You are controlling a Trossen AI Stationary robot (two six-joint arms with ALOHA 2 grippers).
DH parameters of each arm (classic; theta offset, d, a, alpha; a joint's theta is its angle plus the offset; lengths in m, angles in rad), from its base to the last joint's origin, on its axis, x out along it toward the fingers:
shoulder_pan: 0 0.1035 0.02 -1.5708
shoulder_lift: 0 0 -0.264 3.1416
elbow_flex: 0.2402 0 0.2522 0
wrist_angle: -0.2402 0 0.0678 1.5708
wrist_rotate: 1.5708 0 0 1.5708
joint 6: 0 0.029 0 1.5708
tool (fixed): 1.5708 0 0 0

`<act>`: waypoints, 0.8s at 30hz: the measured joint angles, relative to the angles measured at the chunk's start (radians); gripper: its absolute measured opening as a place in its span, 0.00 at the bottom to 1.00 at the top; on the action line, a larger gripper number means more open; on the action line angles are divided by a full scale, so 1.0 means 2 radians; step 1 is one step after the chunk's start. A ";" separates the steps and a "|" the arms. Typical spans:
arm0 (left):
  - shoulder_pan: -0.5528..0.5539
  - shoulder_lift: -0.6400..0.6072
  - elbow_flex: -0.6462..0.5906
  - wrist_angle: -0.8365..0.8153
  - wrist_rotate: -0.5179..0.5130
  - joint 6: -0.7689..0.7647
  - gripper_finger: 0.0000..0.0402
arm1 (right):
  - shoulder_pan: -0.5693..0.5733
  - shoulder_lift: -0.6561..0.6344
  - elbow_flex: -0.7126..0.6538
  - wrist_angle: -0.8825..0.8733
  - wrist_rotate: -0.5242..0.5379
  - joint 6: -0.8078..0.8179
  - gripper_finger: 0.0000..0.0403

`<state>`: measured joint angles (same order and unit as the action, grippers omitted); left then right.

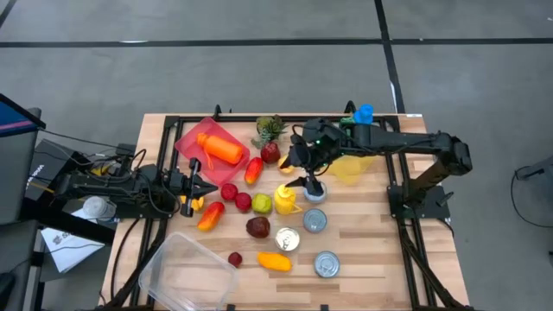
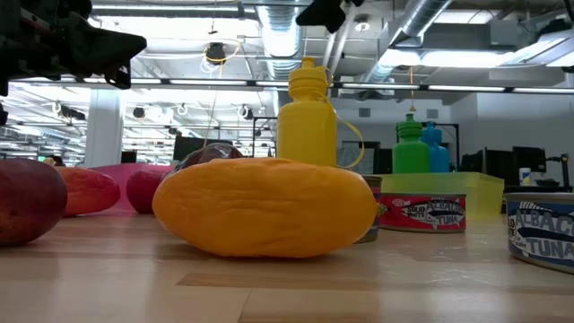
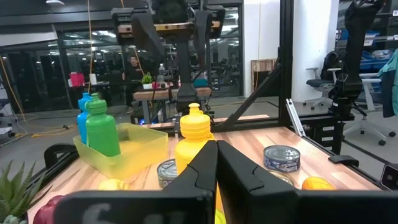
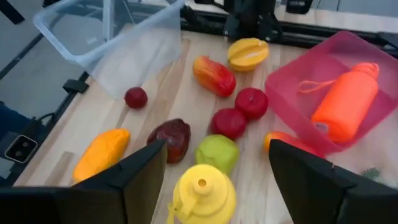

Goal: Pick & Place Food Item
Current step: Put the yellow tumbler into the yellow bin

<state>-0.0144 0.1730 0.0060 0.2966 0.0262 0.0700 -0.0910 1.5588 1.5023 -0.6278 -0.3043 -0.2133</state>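
Food items lie across the middle of the table: a green apple (image 1: 262,203), two red apples (image 1: 236,196), a dark red fruit (image 1: 257,227), an orange mango (image 1: 275,261) and a red-orange pepper (image 1: 210,216). A yellow bottle (image 1: 285,200) stands upright on its base among them. My right gripper (image 1: 308,173) hangs open just above that bottle (image 4: 202,193), with its fingers (image 4: 140,177) wide apart and holding nothing. In the low view it (image 2: 327,11) is clear of the bottle's cap (image 2: 309,67). My left gripper (image 1: 193,186) waits shut at the left, near a yellow fruit (image 4: 249,53).
A pink tray (image 1: 192,138) with an orange bottle (image 1: 220,149) is at the far left. A yellow bin (image 1: 350,168) holds a green and a blue bottle (image 3: 99,127). A clear tub (image 1: 186,272) stands near left. Three cans (image 1: 314,219) are near right, and a plant (image 1: 270,130) is at the far side.
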 joint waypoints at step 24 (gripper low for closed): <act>0.000 0.000 0.000 0.000 0.000 0.000 0.00 | -0.064 -0.001 0.000 -0.091 -0.199 -0.036 0.68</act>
<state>-0.0146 0.1730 0.0063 0.2970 0.0265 0.0700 -0.2184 1.5578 1.5021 -0.8107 -0.7015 -0.2859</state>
